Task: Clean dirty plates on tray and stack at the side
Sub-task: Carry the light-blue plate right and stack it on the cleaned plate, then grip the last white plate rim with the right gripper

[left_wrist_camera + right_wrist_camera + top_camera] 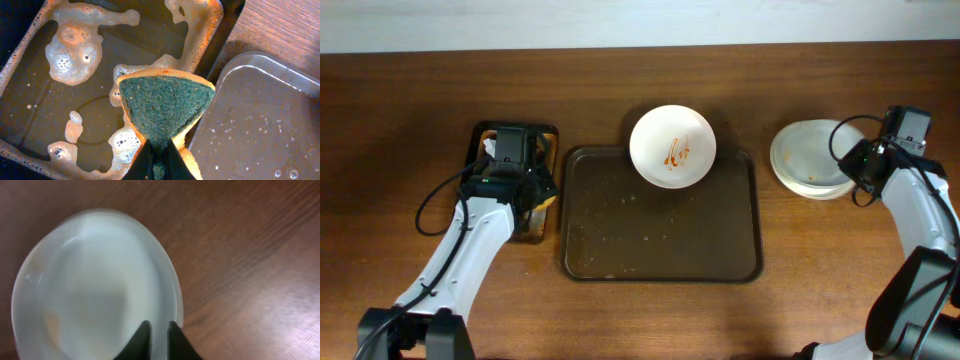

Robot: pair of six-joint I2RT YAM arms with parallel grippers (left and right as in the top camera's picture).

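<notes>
One white plate (672, 146) with orange-red sauce smears lies on the far rim of the dark-brown tray (660, 262). Two pale plates sit stacked (808, 158) on the table to the right. My left gripper (159, 152) is shut on a green-and-yellow sponge (165, 102) and holds it over the small black tray (35, 35) of brown soapy liquid. In the overhead view the left gripper (510, 165) is over that small tray. My right gripper (159, 328) hovers over the right rim of the stack's top plate (95, 290), fingers almost together with nothing between them.
The small black tray (545, 132) stands just left of the brown tray, whose corner (260, 125) shows crumbs and droplets. The brown tray's floor holds scattered specks. Bare wood table lies right of the stack (260, 255).
</notes>
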